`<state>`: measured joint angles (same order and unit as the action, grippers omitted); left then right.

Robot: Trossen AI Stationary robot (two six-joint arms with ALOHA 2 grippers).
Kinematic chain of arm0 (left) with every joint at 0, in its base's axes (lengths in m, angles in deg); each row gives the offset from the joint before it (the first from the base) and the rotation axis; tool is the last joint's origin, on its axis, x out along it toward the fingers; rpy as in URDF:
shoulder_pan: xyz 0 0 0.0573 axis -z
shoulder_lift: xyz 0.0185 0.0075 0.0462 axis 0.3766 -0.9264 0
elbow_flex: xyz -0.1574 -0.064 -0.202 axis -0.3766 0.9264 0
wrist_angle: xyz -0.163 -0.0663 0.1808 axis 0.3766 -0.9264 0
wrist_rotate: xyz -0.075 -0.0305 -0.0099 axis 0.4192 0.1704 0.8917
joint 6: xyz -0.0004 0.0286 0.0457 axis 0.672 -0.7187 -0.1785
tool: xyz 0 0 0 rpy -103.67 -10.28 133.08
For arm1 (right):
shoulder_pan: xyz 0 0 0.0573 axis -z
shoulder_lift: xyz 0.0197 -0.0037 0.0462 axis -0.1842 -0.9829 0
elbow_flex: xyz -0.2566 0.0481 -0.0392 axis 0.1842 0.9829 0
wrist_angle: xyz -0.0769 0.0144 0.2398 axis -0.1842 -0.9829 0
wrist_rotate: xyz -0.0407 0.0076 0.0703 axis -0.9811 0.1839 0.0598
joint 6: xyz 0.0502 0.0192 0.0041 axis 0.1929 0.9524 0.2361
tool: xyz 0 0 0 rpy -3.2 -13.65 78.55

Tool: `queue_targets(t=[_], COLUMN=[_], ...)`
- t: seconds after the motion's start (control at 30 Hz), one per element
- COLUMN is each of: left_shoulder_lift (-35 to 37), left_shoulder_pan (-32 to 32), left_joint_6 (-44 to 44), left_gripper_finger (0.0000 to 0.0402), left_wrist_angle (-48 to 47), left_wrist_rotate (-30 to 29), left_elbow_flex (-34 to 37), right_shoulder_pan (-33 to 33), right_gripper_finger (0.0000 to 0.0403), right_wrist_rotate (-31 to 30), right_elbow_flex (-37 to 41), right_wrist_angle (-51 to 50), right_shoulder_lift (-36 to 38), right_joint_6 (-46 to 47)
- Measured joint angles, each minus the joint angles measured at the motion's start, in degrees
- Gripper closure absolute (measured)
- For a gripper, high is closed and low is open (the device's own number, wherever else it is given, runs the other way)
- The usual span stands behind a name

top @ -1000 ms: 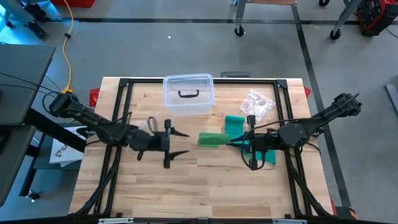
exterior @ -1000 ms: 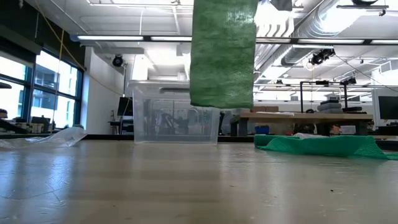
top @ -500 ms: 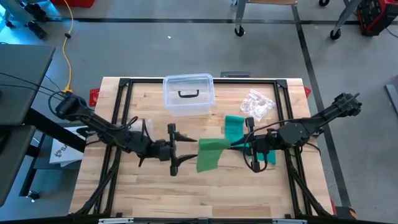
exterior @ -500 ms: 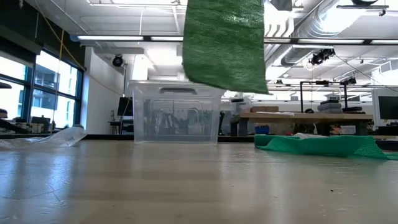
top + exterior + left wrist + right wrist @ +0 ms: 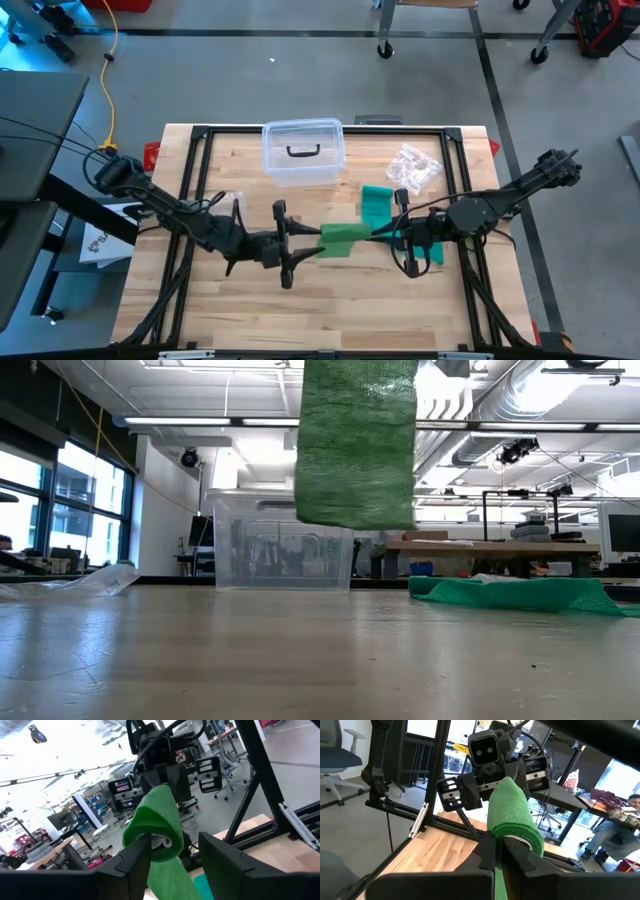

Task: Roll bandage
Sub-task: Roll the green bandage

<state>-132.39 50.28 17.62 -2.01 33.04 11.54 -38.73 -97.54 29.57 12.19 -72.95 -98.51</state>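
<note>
Above a wooden table [image 5: 230,310], two robot arms meet over a green bandage [image 5: 343,238] held in the air just in front of a clear plastic bin [image 5: 303,152]. The right gripper [image 5: 378,231] is clamped on the strip, which loops up and over its fingers [image 5: 527,861] in a short fold. The left gripper [image 5: 306,250] brackets the hanging end with its fingers [image 5: 131,863] standing apart on either side of the cloth; whether they touch it cannot be told. The rolling looks barely started: only a single loose turn has formed, and the rest of the bandage hangs free, while a separate teal one lies in a crumpled heap [image 5: 520,594] on the table beside the bin, under the right arm. A tight roll is still to be wound. A crinkled clear wrapper [image 5: 412,167] lies on the far side of that heap, level with the bin, and nothing sits directly beneath the raised strip [image 5: 357,445].
</note>
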Motion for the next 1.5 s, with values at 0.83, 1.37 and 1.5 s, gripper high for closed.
queue_targets(t=[0.83, 1.37, 1.5], left_shoulder_lift=[-0.15, -4.1, -8.75], left_shoulder_pan=[-3.23, -12.21, -12.48], left_joint_6=[39.67, 50.15, 51.03], left_gripper_finger=[0.0247, 0.0247, 0.0247], left_wrist_angle=[-37.81, 3.27, 4.03], left_wrist_rotate=[4.13, 25.59, 19.67], left_elbow_flex=[9.4, 22.52, 20.84], right_shoulder_pan=[0.0, 0.0, 0.02], right_gripper_finger=[0.0403, 0.0402, 0.0402], right_wrist_rotate=[-2.92, -4.83, -5.11], right_elbow_flex=[0.0, 0.0, 0.0], right_wrist_angle=[0.89, 1.5, 1.78], right_shoulder_lift=[-0.01, -0.01, -0.01], right_joint_6=[-1.53, -1.74, -1.74])
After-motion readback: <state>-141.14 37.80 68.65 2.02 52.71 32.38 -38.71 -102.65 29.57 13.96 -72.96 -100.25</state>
